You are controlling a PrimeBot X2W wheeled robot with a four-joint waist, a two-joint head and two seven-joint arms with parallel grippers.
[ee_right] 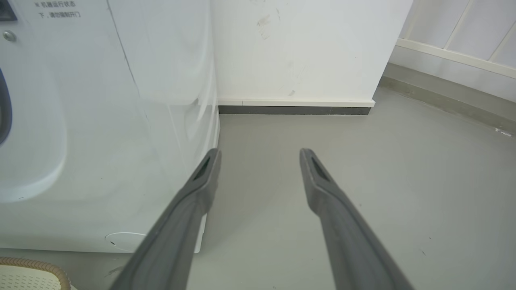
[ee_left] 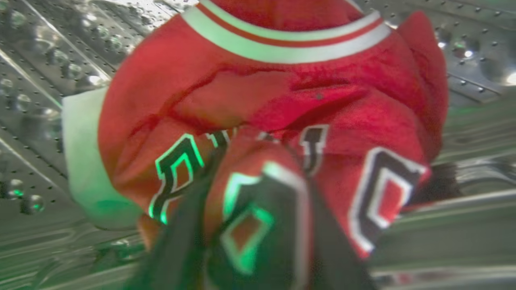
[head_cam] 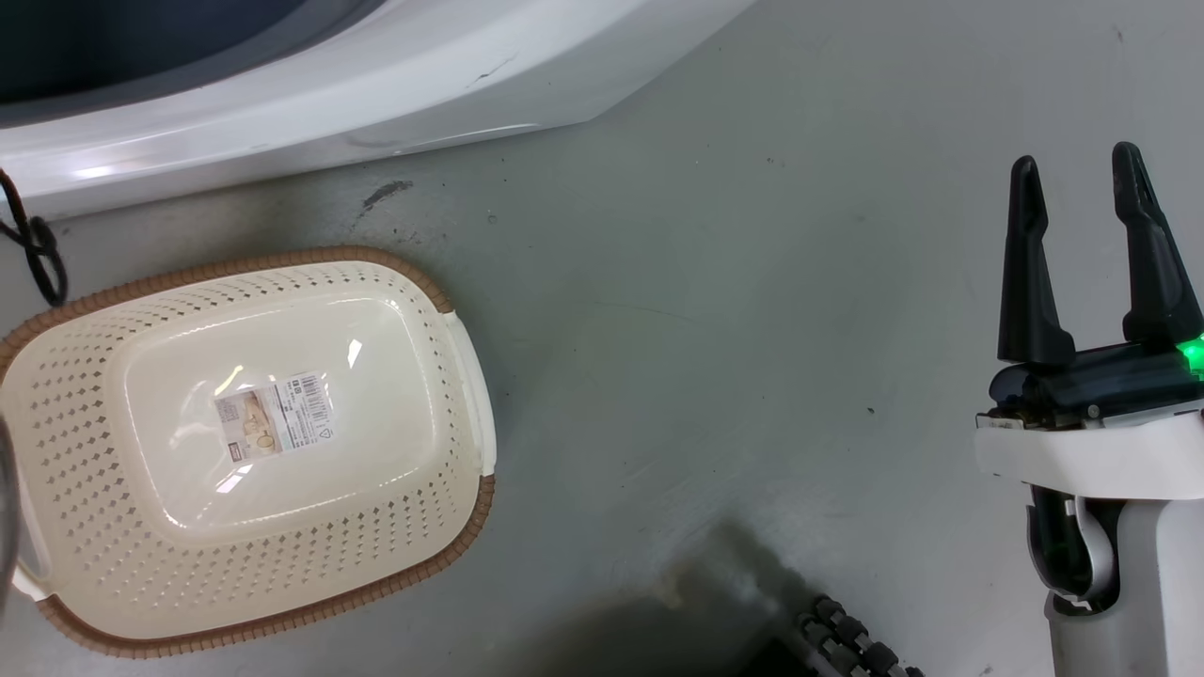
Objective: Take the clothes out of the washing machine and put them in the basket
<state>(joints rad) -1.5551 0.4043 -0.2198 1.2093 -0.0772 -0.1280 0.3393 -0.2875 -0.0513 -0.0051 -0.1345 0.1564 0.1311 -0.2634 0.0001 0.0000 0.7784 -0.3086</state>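
Left gripper (ee_left: pixel 262 193) pinches the red jersey (ee_left: pixel 262 92) inside the washing machine drum (ee_left: pixel 36 80); black-and-white lettering unreadable. Right gripper (head_cam: pixel 1075 162) spread above floor (head_cam: pixel 752 329). Basket (head_cam: pixel 282 257) on floor, barcode label (head_cam: pixel 275 417) illegible.

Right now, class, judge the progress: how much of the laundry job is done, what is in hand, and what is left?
Done: nothing yet; the basket sits empty on the floor. In hand: the left gripper pinches the red jersey inside the steel drum. Left: pull it out and drop it in the basket; the open right gripper holds nothing.
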